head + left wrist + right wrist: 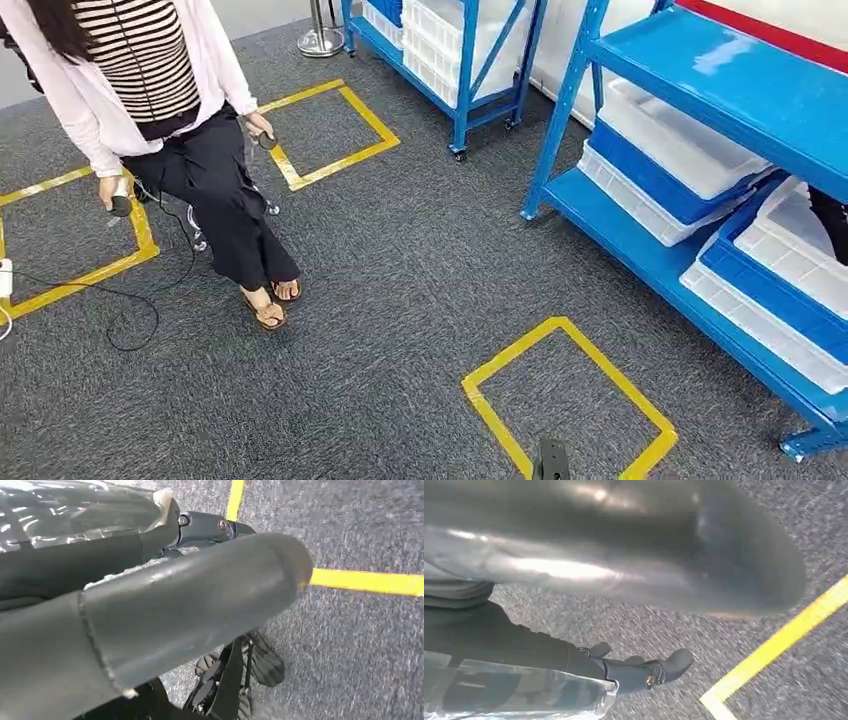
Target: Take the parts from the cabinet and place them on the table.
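The left hand (165, 610) is hanging over grey carpet (360, 650) crossed by yellow tape, thumb and dark fingers lying apart, grasping nothing. The right hand (644, 555) is hanging likewise, its fingers lying apart, grasping nothing. The blue metal cabinet (700, 90) is standing ahead, well apart from both, holding white plastic bins (680, 140) with long sides running along the shelves; the parts inside cannot be made out.
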Robot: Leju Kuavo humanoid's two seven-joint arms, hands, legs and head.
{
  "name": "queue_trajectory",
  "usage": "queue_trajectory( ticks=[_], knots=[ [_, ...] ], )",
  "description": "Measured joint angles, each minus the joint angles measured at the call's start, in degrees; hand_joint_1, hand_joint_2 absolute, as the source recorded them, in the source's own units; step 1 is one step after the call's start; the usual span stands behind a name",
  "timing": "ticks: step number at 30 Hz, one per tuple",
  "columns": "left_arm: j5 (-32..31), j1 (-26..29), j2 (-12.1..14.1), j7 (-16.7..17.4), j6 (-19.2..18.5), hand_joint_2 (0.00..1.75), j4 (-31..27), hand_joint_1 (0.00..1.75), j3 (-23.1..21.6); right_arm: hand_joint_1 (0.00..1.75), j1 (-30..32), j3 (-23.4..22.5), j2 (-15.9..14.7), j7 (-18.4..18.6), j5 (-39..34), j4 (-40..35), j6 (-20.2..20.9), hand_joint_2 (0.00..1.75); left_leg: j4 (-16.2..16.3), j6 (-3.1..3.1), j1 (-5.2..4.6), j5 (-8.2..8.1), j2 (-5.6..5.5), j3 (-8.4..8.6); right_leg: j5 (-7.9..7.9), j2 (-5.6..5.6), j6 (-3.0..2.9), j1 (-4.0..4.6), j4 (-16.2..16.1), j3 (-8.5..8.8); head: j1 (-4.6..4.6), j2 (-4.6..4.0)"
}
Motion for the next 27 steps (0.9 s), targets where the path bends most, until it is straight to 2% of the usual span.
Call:
queue_trajectory(
  ticks=[1,2,3,4,5,6,7,8,9,10,11,12,14,15,16,17,18,20,21,22,23,25,26,27],
  knots=[
    [-0.1,0.0,0.0,-0.1,-0.2,0.0,0.0,0.0,0.0,0.0,0.0,0.0,-0.1,0.0,0.0,0.0,0.0,0.0,-0.6,0.31,0.25,0.6,1.03,0.12,-0.56,-2.76,-0.11,-0.33,1.3,0.08,0.15,0.0],
    [-0.3,0.0,0.0,-0.1,-0.4,0.0,0.0,0.0,0.0,0.0,0.0,0.0,-0.2,0.0,0.0,0.0,0.0,0.0,-0.8,0.6,0.27,0.62,1.53,0.04,-2.07,-5.34,-0.44,0.08,3.6,-1.34,0.34,0.0],
    [-0.4,0.0,0.0,-0.1,-0.5,0.0,0.0,0.0,0.0,0.0,-0.2,0.0,-0.2,0.0,0.0,0.0,0.0,0.0,-0.8,0.7,0.21,0.67,2.44,-0.01,-4.09,-6.43,-0.72,0.01,7.5,-3.38,0.7,0.0],
    [-0.4,0.1,0.0,-0.1,-0.5,0.0,0.0,0.0,0.0,0.0,-0.3,0.0,-0.2,0.0,0.0,0.0,0.2,0.0,-0.8,0.71,0.07,0.66,3.54,-0.09,-6.27,-6.99,-0.86,-0.08,12.6,-5.85,0.86,0.0],
    [-0.4,0.1,0.0,-0.1,-0.5,0.0,0.0,0.0,0.0,0.0,-0.3,0.0,-0.2,0.0,0.0,0.0,0.2,0.0,-0.7,0.72,-0.02,0.65,4.51,-0.22,-7.68,-7.18,-0.71,-0.12,16.9,-7.7,0.85,0.0],
    [-0.5,0.2,0.0,-0.1,-0.5,0.0,0.0,0.0,0.0,0.0,-0.1,0.0,-0.3,0.0,-0.1,0.0,0.3,0.0,-0.7,0.71,-0.03,0.65,5.3,-0.27,-7.89,-7.28,-0.31,-0.2,18.5,-8.32,0.96,0.0],
    [-0.5,0.2,0.0,-0.1,-0.6,0.0,0.0,0.0,0.0,0.0,0.1,0.0,-0.4,0.0,-0.1,0.0,0.3,0.0,-0.7,0.69,-0.02,0.64,6.09,-0.29,-7.15,-7.42,0.2,-0.32,17.2,-7.43,0.92,0.0],
    [-0.5,0.1,0.0,-0.1,-0.7,0.0,0.0,0.0,0.0,0.0,0.1,-0.1,-0.5,0.0,-0.1,0.0,0.4,0.0,-0.7,0.66,0.01,0.62,6.71,-0.25,-5.65,-7.71,0.81,-0.44,13.6,-5.24,1.03,0.0],
    [-0.6,0.1,-0.1,-0.1,-0.7,0.0,0.0,0.0,0.0,0.0,0.1,-0.1,-0.6,-0.1,-0.1,0.0,0.4,0.0,-0.7,0.5,0.07,0.54,7.36,-0.17,-3.87,-8.6,1.38,-0.59,8.3,-2.17,1.03,0.0],
    [-0.6,0.1,-0.1,-0.1,-0.9,0.0,0.0,0.0,0.0,0.0,0.0,-0.1,-0.6,-0.1,-0.1,0.0,0.4,0.0,-0.5,0.21,0.08,0.4,8.02,-0.03,-2.23,-10.82,1.81,-0.83,1.9,1.58,1.07,0.0],
    [-0.6,0.1,0.0,-0.1,-0.9,0.0,-0.1,0.0,0.0,0.0,-0.1,-0.1,-0.5,-0.1,-0.1,0.0,0.5,0.0,-0.3,-0.31,-0.58,0.07,8.47,-0.07,-2.21,-12.72,1.18,-0.43,0.6,2.28,1.12,0.0],
    [-0.7,0.1,0.0,-0.1,-1.0,0.0,-0.1,0.0,0.0,0.0,-0.1,-0.1,-0.5,-0.2,-0.2,-0.1,0.6,0.0,-0.2,-0.67,-0.53,-0.13,8.92,0.08,-1.8,-11.84,0.48,-0.21,0.3,2.36,0.99,0.0],
    [-0.8,-0.1,0.0,-0.2,-1.1,0.0,-0.1,0.0,0.0,0.0,0.0,-0.2,-0.6,-0.2,-0.4,0.0,0.8,0.0,-0.4,-1.09,-0.4,-0.1,9.79,0.58,-1.78,-10.74,-0.21,0.01,0.5,1.92,0.88,0.0],
    [-0.9,-0.1,0.0,-0.2,-1.2,0.0,-0.1,0.0,0.0,0.0,0.1,-0.2,-0.6,-0.3,-0.4,0.0,0.7,0.0,-0.4,-1.41,-0.21,-0.3,10.33,0.72,-1.66,-10.03,-0.66,-0.24,0.4,1.9,0.88,0.0],
    [-1.0,-0.1,0.0,-0.3,-1.2,0.0,-0.1,0.0,0.0,0.0,0.2,-0.2,-0.5,-0.7,-0.4,-0.1,0.3,0.0,0.2,-2.1,0.29,-0.92,8.48,0.53,-1.37,-9.42,-1.2,-0.92,0.3,2.27,0.77,0.0],
    [-1.0,-0.1,0.0,-0.4,-1.4,0.0,-0.1,0.0,0.0,0.0,0.1,-0.2,-0.6,-1.0,-0.4,-0.1,-0.3,0.0,1.9,-2.25,0.31,-2.55,5.9,-0.2,-1.22,-8.96,-1.56,-0.9,0.3,2.18,0.76,0.0],
    [-1.1,0.0,0.0,-0.4,-1.4,0.0,-0.1,0.0,0.0,0.0,0.1,-0.3,-0.6,-1.3,-0.1,-0.2,-0.9,0.0,5.7,-2.3,0.31,-5.09,4.29,-1.79,-1.12,-8.77,-2.09,-0.75,0.3,2.1,0.57,0.0],
    [-1.3,0.1,0.1,-0.4,-1.7,0.0,-0.1,0.0,0.0,0.0,0.0,-0.3,-0.5,-1.3,1.4,-0.2,-2.3,0.0,14.9,-2.28,0.3,-9.32,3.35,-6.2,-1.07,-7.81,-2.36,-0.35,0.3,1.87,0.5,0.0],
    [-1.5,0.1,0.2,-0.4,-1.8,0.0,-0.1,0.0,0.0,0.0,0.1,-0.3,-0.5,-1.3,1.8,-0.2,-2.8,0.0,17.6,-2.17,0.3,-9.81,3.33,-7.77,-1.05,-7.43,-2.38,-0.18,0.3,1.81,0.46,0.0],
    [-1.7,0.2,0.2,-0.4,-1.9,0.0,-0.1,0.0,-0.1,0.0,0.3,-0.3,-0.6,-1.3,1.8,-0.2,-3.0,0.0,17.7,-1.99,0.3,-8.96,3.33,-8.0,-1.0,-7.09,-2.47,-0.05,0.3,1.82,0.5,0.0],
    [-1.7,0.2,0.2,-0.4,-2.1,0.0,-0.1,0.0,-0.1,0.0,0.3,-0.3,-0.7,-1.3,1.6,-0.2,-3.1,0.0,15.1,-1.68,0.29,-6.81,3.33,-6.95,-0.97,-6.79,-2.52,0.04,0.3,1.86,0.46,0.0],
    [-1.7,0.2,0.2,-0.4,-2.1,0.0,-0.1,0.0,-0.1,0.0,0.3,-0.3,-0.7,-1.3,1.5,-0.2,-3.2,0.0,4.6,-0.86,0.24,-1.32,3.08,-1.84,-0.95,-6.19,-2.49,0.22,0.3,2.03,0.46,0.0],
    [-1.8,0.1,0.3,-0.5,-2.2,0.0,-0.1,0.0,-0.1,0.0,0.3,-0.3,-0.7,-1.3,1.5,-0.2,-3.2,0.0,0.6,-0.33,0.03,-0.65,2.5,0.08,-0.93,-6.09,-2.44,0.25,0.3,2.07,0.52,0.0],
    [-1.8,0.1,0.4,-0.5,-2.3,0.0,-0.1,0.0,-0.2,0.0,0.3,-0.3,-0.7,-1.3,1.4,-0.2,-3.3,0.0,0.4,-0.39,-0.2,-0.55,2.77,0.13,-0.87,-6.08,-2.23,0.88,0.4,1.96,0.59,0.0]
  ],
)
